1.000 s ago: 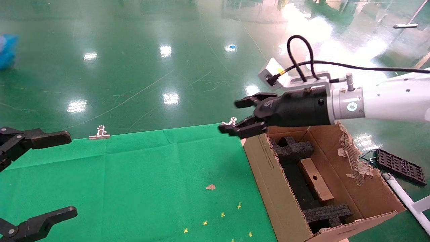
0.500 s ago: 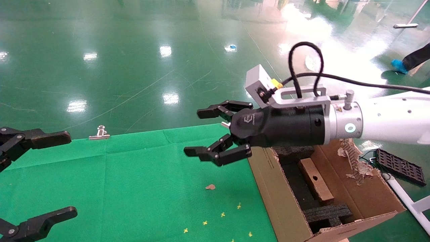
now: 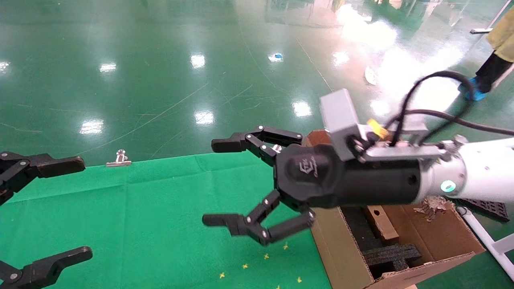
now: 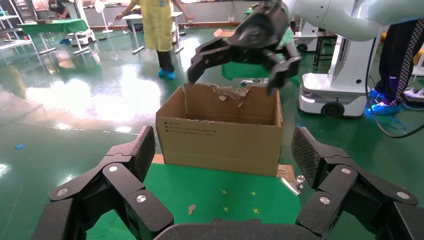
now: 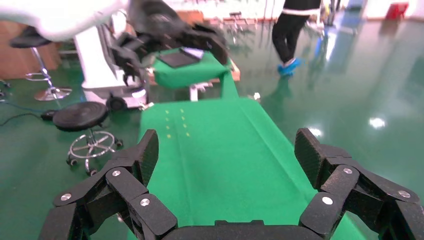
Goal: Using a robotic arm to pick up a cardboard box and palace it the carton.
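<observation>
The small cardboard box [image 3: 379,222], brown with a round hole, lies inside the carton [image 3: 341,257] between black foam inserts [image 3: 391,255]. The carton stands at the table's right edge; it also shows in the left wrist view [image 4: 220,137], where the small box is hidden. The white-tubed robotic arm [image 3: 482,176] reaches in from the right. My right gripper [image 3: 215,182] is open and empty, above the green table left of the carton; it also shows in the right wrist view [image 5: 227,150]. My left gripper [image 3: 82,208] is open and empty at the table's left edge.
A green cloth [image 3: 160,208] covers the table, with small yellow cross marks [image 3: 265,257] near the carton. A metal clip [image 3: 119,159] sits on the far edge. A black grid tray [image 3: 488,208] lies on the floor at right. A person [image 3: 494,48] stands far right.
My right gripper has moved from above the carton's far corner leftward and nearer, out over the green table, with its fingers still open. The left arm has not moved.
</observation>
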Controlling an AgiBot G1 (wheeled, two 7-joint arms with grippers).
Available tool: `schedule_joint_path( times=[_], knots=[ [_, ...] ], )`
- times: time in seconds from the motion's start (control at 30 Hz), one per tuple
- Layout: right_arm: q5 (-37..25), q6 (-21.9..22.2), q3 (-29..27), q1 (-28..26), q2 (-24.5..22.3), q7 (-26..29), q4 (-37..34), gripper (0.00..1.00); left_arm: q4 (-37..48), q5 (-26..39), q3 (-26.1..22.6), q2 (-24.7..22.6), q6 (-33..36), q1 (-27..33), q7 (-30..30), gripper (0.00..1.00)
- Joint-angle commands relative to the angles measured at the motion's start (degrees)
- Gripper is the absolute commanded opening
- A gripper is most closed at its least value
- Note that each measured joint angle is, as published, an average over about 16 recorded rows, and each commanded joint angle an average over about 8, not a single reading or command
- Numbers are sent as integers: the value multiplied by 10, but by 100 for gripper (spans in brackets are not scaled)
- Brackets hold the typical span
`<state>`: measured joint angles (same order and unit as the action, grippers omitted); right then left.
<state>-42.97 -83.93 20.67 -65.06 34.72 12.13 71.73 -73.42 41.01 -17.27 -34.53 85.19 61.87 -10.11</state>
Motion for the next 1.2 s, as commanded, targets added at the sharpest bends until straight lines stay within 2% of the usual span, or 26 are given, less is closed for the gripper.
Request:
schedule_joint_path(
  times=[0.03,0.27,1.2],
  knots=[
    [7,-10,-28,21,2,-8,11,100,0,0,0,0,0,0,0,100],
    [18,-28,-77,58,5,-19,29,100,0,0,0,0,0,0,0,100],
    [12,-18,-49,37,3,-14,19,100,0,0,0,0,0,0,0,100]
  ],
)
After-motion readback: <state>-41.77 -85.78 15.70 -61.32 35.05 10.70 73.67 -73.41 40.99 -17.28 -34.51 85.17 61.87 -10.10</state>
